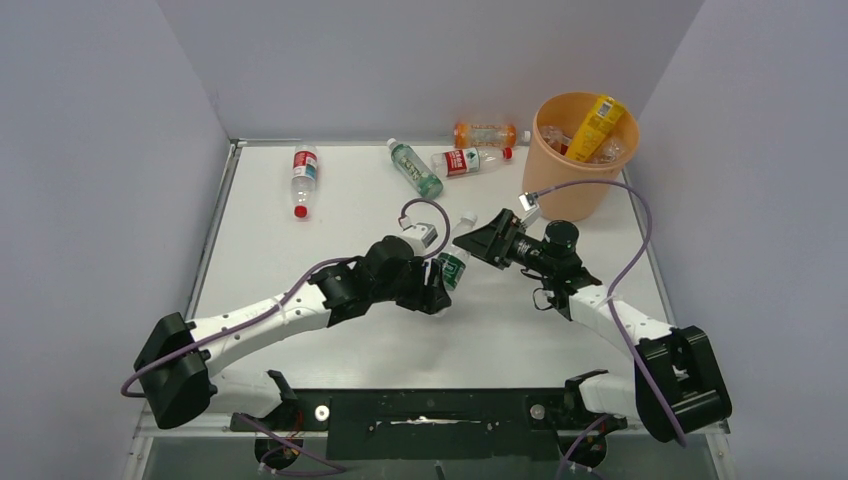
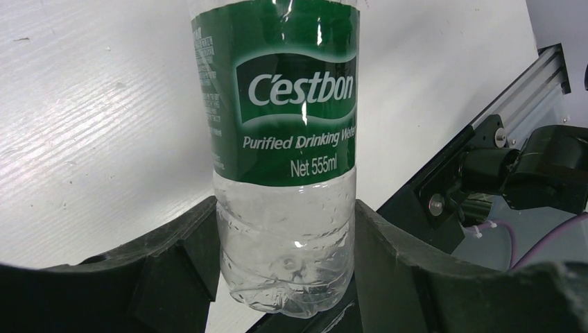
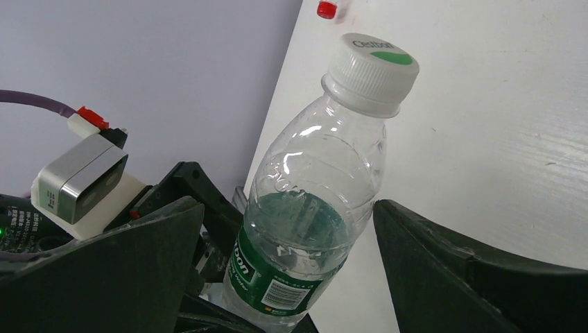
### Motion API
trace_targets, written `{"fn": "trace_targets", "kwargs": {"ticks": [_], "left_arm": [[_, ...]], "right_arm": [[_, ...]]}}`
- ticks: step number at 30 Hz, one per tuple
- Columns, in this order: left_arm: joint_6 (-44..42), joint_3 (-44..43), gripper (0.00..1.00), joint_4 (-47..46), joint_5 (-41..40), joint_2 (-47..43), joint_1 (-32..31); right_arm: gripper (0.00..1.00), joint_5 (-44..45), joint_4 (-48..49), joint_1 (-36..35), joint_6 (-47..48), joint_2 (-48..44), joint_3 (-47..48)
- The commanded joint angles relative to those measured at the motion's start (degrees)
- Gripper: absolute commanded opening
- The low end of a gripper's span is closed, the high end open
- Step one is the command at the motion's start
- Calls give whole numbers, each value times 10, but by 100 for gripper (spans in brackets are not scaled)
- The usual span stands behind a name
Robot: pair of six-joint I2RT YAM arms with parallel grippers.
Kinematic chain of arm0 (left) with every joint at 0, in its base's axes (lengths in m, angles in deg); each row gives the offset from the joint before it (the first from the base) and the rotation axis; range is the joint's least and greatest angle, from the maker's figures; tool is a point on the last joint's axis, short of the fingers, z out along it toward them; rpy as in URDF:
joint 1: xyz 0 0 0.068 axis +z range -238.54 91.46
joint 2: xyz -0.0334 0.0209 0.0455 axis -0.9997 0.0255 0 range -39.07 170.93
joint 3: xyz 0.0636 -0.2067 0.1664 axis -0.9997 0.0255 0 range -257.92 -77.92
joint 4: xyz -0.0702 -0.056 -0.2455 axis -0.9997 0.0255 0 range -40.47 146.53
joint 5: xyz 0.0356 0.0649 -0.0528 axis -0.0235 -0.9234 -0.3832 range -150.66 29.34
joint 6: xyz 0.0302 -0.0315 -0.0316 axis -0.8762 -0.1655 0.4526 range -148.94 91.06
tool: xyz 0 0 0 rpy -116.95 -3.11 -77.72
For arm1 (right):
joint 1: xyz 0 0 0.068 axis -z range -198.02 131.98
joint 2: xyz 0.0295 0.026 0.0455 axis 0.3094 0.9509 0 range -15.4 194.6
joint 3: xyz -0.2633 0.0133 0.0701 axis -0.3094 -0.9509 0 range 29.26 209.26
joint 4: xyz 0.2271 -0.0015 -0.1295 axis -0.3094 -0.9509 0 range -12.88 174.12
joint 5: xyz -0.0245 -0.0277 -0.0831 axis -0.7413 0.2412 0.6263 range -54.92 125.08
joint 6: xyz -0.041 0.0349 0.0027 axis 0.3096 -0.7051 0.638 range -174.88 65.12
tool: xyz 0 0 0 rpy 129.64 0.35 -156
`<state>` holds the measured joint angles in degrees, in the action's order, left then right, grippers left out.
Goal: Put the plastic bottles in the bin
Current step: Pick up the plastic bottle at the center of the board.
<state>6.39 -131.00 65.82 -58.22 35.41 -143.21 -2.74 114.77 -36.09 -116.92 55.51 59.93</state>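
Observation:
A clear plastic bottle with a green label [image 1: 455, 262] [image 2: 284, 139] [image 3: 312, 208] is held up off the table at mid-table. My left gripper [image 1: 440, 290] [image 2: 286, 229] is shut on its base, one finger pressing each side. My right gripper [image 1: 482, 244] [image 3: 286, 208] stands open around the bottle's upper half, below the white cap; a gap shows between the bottle and the right-hand finger [image 3: 444, 263]. The peach-orange bin [image 1: 560, 190] stands at the back right with a yellow bottle [image 1: 595, 125] and clear ones inside.
On the table's far side lie a red-labelled bottle [image 1: 304, 175] at the left, a green-labelled one [image 1: 415, 168], another red-labelled one [image 1: 465, 160] and an orange one [image 1: 487, 133] by the back wall. Grey walls close in three sides.

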Motion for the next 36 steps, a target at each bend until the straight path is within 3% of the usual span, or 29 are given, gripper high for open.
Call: {"fn": "trace_targets", "kwargs": {"ticks": [1, 20, 26, 32, 36], "left_arm": [[-16, -26, 47, -49, 15, 3, -13], [-20, -74, 47, -42, -5, 44, -58], [-19, -77, 48, -37, -17, 50, -67], [-20, -85, 51, -18, -29, 50, -68], [-24, -96, 53, -3, -38, 51, -68]], "right_arm": [[99, -22, 48, -15, -4, -4, 9], [87, -10, 34, -23, 8, -29, -41], [64, -10, 27, -24, 12, -43, -42], [60, 0, -17, -23, 34, -66, -31], [52, 11, -53, -21, 53, -82, -15]]}}
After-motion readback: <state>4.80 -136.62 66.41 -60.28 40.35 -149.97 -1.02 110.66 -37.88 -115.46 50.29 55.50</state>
